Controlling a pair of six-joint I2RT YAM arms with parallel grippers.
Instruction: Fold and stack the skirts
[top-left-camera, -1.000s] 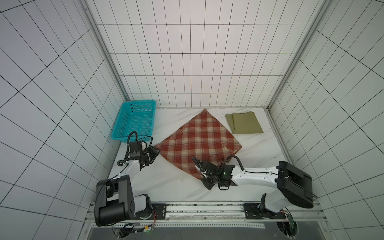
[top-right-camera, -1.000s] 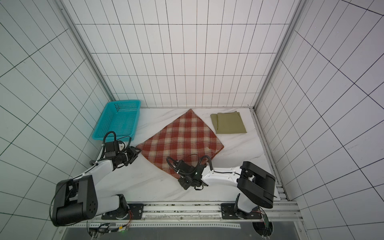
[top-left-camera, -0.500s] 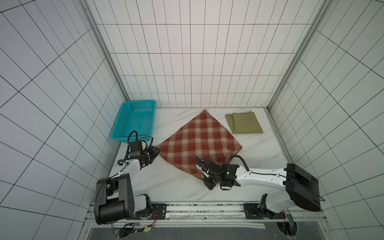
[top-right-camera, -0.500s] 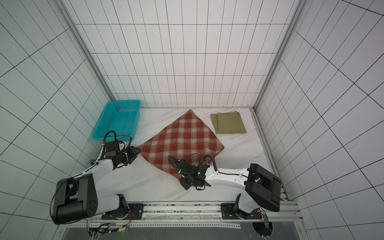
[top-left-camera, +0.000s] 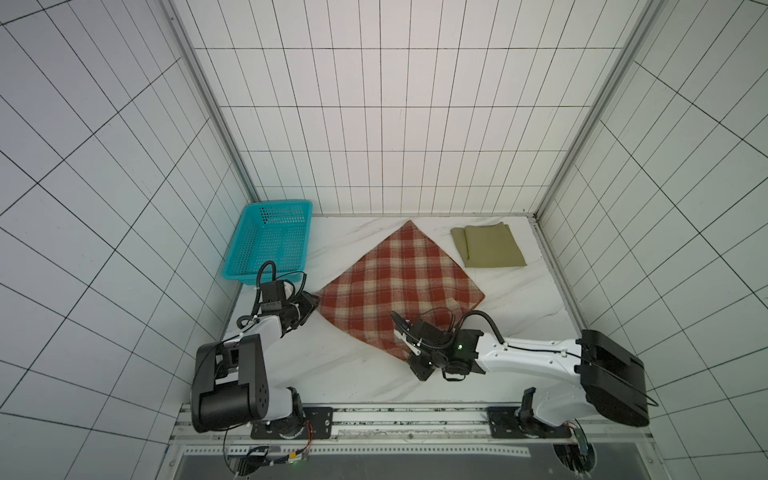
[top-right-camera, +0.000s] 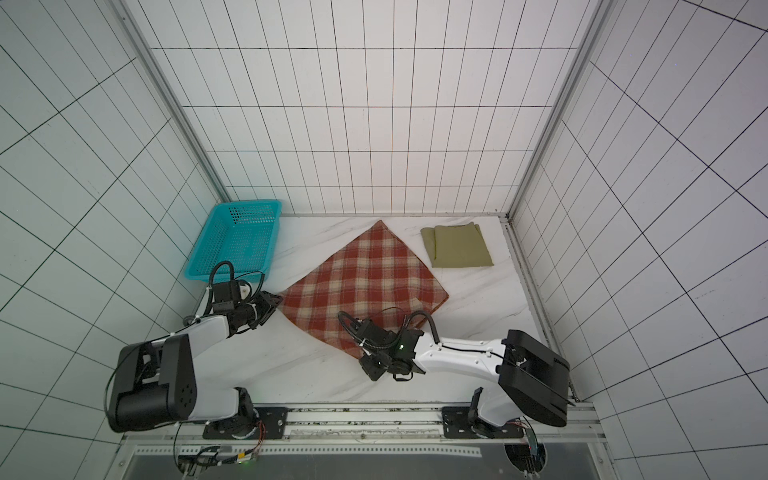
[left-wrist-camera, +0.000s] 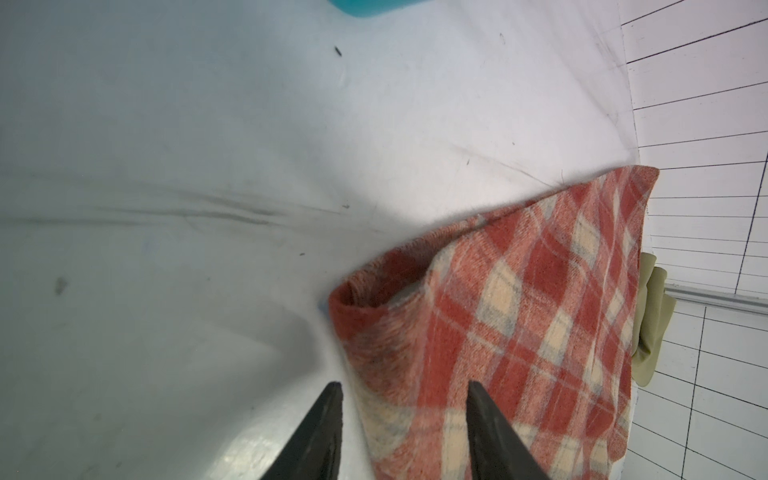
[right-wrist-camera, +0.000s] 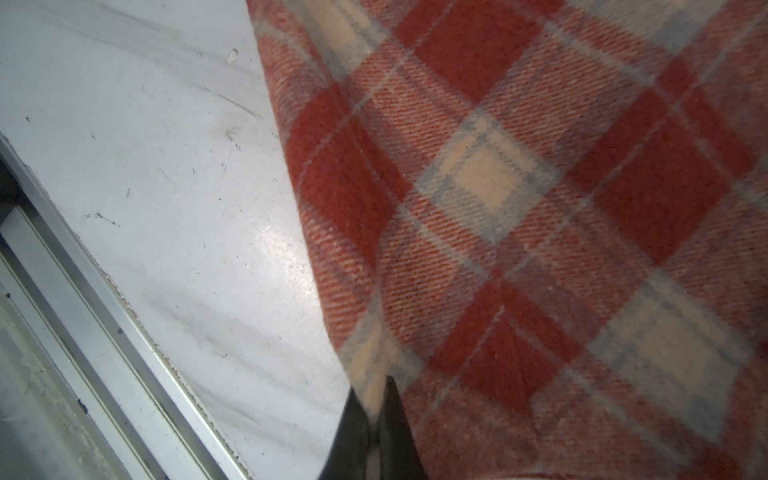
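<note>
Red-and-cream, thick and woolly, the plaid skirt (top-left-camera: 399, 286) is spread as a diamond at the middle of the white marbled tabletop (top-left-camera: 332, 365). Its near corner's edge is pinched between the closed black fingers (right-wrist-camera: 353, 428) of the right gripper (right-wrist-camera: 376, 395). The left gripper (left-wrist-camera: 405, 388) is held about half open at the skirt's left corner, with the cloth's edge lying between its fingers; whether it is touched cannot be told. Against a second earlier, skirt and grippers are found in the same places, while the right arm's black elbow (top-left-camera: 611, 365) is swung further right. A smooth olive-khaki skirt (top-left-camera: 492, 245), folded into a rectangle, is laid far right, apart from the plaid. A teal perforated plastic basket (top-left-camera: 276, 206) is set far left.
</note>
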